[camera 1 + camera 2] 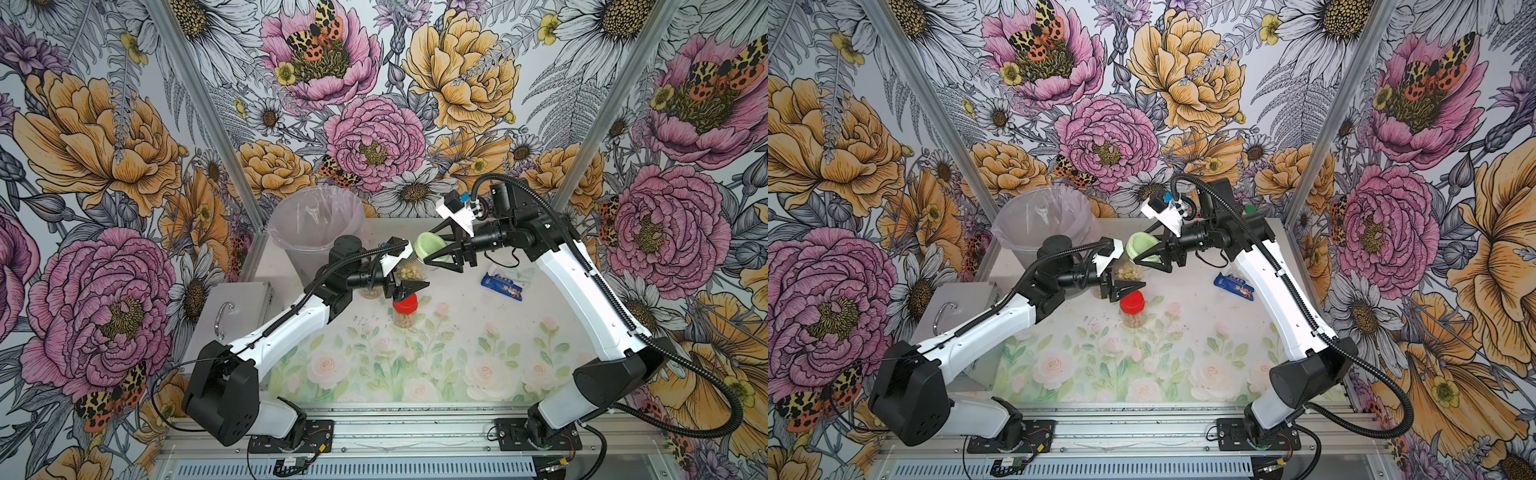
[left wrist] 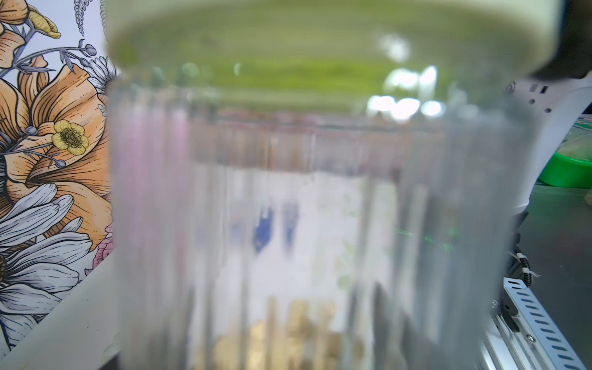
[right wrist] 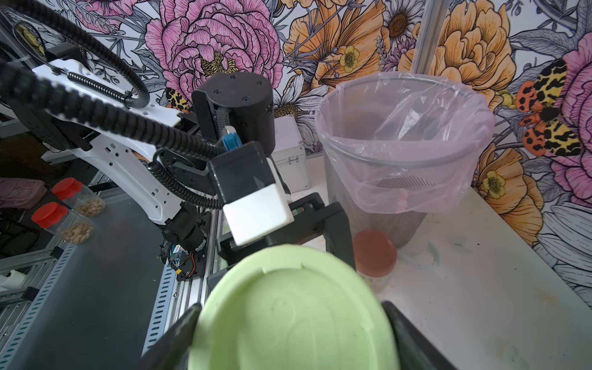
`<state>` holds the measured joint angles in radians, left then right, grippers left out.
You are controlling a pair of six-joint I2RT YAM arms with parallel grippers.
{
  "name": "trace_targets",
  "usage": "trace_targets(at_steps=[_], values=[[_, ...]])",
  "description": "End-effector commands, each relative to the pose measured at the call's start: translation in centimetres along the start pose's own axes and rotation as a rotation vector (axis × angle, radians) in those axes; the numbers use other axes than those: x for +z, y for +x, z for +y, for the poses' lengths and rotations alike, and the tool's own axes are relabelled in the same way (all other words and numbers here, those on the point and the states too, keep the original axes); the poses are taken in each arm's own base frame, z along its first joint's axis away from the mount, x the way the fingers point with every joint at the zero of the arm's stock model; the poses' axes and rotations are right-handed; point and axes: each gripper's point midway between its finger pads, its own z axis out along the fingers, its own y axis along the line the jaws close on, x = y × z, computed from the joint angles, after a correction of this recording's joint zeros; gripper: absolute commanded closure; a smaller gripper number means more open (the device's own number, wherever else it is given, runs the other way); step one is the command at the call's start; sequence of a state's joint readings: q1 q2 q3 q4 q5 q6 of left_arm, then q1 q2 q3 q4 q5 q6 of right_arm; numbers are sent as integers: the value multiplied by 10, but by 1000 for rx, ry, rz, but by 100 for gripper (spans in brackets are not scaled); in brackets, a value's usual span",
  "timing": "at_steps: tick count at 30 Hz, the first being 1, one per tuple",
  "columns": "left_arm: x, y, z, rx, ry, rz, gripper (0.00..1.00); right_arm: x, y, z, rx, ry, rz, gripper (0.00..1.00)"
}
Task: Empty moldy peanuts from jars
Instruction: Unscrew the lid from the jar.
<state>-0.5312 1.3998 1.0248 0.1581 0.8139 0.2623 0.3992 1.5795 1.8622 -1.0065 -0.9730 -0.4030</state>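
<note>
Jar (image 1: 405,264) of peanuts (image 1: 409,275) tight in left pincer (image 1: 417,264), green lid (image 3: 293,307) tight in right pincer (image 1: 427,248).

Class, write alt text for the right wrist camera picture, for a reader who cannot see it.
A light green lid fills the foreground, gripped by the right hand. Behind it stand a plastic-lined mesh bin and a brown-lidded jar on a white table.

Table (image 1: 465,328), white top, pale rose print. Upright red-lidded peanut jar (image 1: 404,309) just below the left gripper (image 1: 409,266); brown-lidded jar (image 3: 374,253) under that gripper's wrist; lined mesh bin (image 1: 316,232) beyond it; blue snack wrapper (image 1: 503,284) to the right of the right gripper (image 1: 436,249).
</note>
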Motion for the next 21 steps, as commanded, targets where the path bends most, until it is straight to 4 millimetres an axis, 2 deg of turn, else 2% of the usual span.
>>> trace_targets(at_steps=[1, 11, 21], values=[[-15, -24, 8, 42, -26, -40, 85, -6, -9, 22, -52, -70, -24, 20], [-16, -25, 11, 45, -30, -40, 86, -3, -5, 9, -31, -16, 11, 14], [-15, -20, 11, 40, -29, -31, 86, -4, -10, 2, -13, 16, 15, 12]])
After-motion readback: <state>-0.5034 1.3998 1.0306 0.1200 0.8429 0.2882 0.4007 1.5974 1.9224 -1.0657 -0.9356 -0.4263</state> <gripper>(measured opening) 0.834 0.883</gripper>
